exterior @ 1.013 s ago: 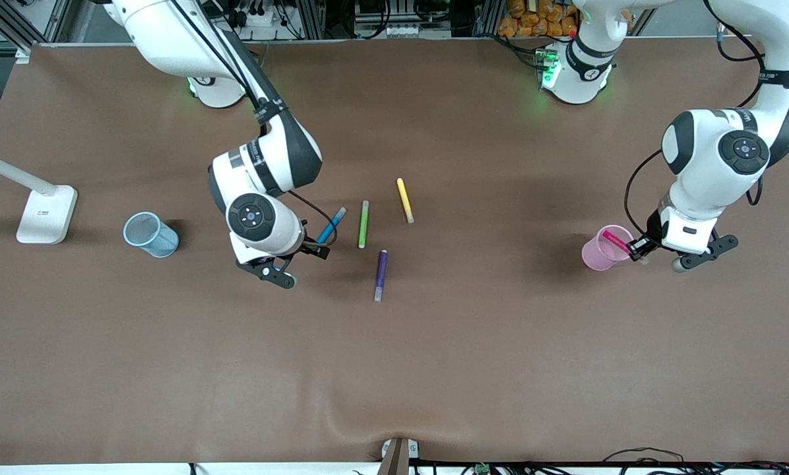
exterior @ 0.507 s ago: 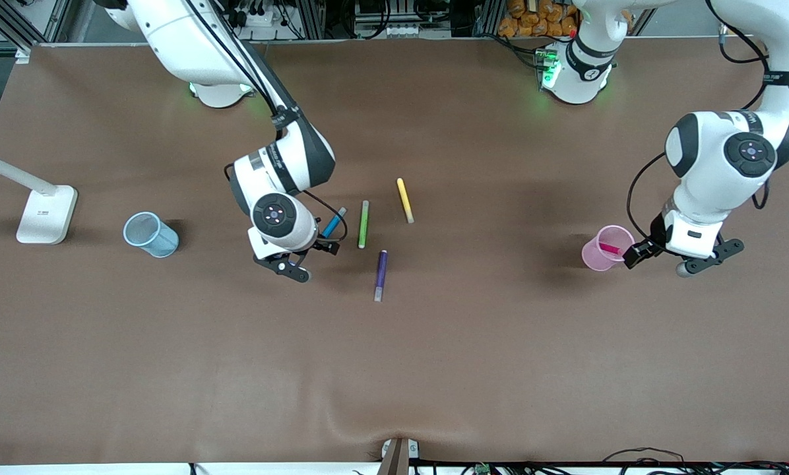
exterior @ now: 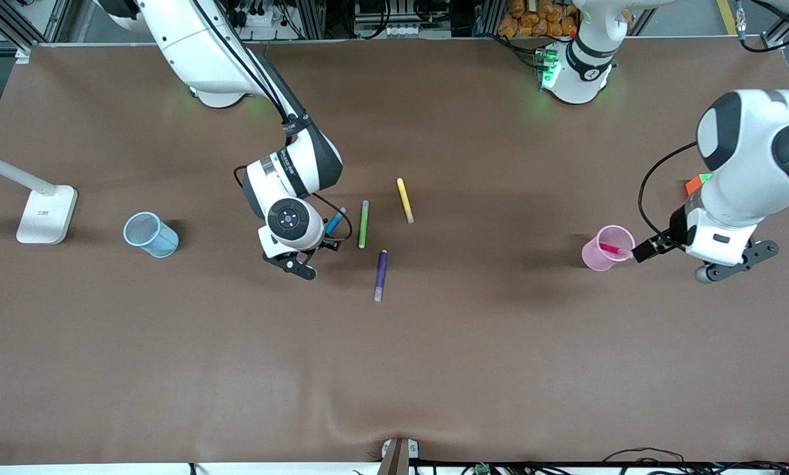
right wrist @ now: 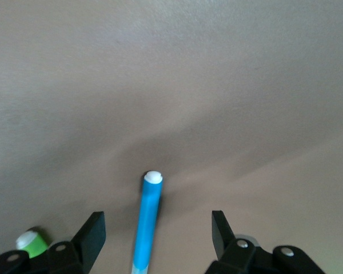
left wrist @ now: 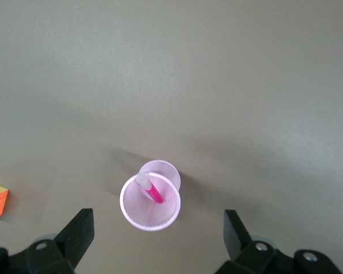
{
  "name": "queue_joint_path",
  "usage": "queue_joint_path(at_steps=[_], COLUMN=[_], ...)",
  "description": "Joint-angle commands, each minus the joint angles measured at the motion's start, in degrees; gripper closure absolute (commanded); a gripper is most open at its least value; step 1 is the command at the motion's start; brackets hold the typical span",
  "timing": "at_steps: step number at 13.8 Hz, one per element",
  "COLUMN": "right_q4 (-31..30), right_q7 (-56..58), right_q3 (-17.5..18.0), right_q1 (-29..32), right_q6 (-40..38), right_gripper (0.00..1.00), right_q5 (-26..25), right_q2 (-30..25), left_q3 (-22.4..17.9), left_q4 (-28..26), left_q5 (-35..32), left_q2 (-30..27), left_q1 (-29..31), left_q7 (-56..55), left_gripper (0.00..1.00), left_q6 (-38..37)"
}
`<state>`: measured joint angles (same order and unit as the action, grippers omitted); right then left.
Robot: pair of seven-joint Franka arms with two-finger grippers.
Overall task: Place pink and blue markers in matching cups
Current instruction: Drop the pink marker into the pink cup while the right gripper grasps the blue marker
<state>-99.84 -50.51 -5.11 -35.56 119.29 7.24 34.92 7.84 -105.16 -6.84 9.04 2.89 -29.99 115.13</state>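
Observation:
The blue marker (exterior: pixel 335 220) lies on the table beside the green pen. My right gripper (exterior: pixel 323 243) hangs low over it, open, one finger on each side of the marker (right wrist: pixel 147 220) in the right wrist view (right wrist: pixel 157 231). The pink marker (exterior: pixel 611 249) stands tilted inside the pink cup (exterior: pixel 596 258). My left gripper (exterior: pixel 650 249) is open and empty, up beside the cup toward the left arm's end; its wrist view (left wrist: pixel 155 234) shows the cup (left wrist: pixel 160 216) and marker (left wrist: pixel 151 191) below. The blue cup (exterior: pixel 150 235) stands toward the right arm's end.
A green pen (exterior: pixel 363 224), a yellow pen (exterior: pixel 404 200) and a purple pen (exterior: pixel 380 274) lie near the table's middle. A white lamp base (exterior: pixel 45 214) stands beside the blue cup. An orange block (exterior: pixel 696 183) lies under the left arm.
My left gripper let go of the pink marker, which dropped into the pink cup, and rose away from it. My right gripper moved over the blue marker.

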Motion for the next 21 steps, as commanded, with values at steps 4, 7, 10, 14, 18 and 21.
queue_joint_path(at_steps=[4, 7, 10, 14, 18, 21], right_q4=[-4.0, -5.2, -5.5, -7.8, -8.4, -8.0], right_q7=[-1.0, -1.0, -2.0, -3.0, -2.9, -2.4], right_q3=[-0.1, 0.0, -0.1, -0.1, -0.1, -0.1], right_q1=[-2.0, -2.9, -4.4, -6.2, -6.2, -5.5], right_q6=[2.4, 2.4, 3.0, 6.1, 7.8, 7.3], right_gripper=[0.29, 0.37, 0.44, 0.58, 0.96, 1.0], right_q5=[4.3, 5.3, 6.6, 6.6, 6.6, 6.6], right_q2=[-0.6, -1.3, -1.1, -1.3, -1.2, -1.3], left_q3=[2.7, 3.7, 3.8, 5.4, 6.1, 5.6], left_q4=[9.3, 11.9, 13.0, 12.9, 11.9, 11.9], left_q5=[1.7, 1.6, 1.4, 2.2, 3.8, 6.9], left_q2=[0.3, -0.2, -1.7, -6.7, -9.3, -11.2], left_q1=[0.2, 0.4, 0.4, 0.5, 0.8, 1.2], left_q7=[5.3, 10.6, 10.8, 12.1, 13.9, 16.2], left_gripper=[0.0, 0.0, 0.0, 0.0, 0.0, 0.0], left_q6=[-10.4, -15.1, -18.4, -22.5, -24.6, -24.3])
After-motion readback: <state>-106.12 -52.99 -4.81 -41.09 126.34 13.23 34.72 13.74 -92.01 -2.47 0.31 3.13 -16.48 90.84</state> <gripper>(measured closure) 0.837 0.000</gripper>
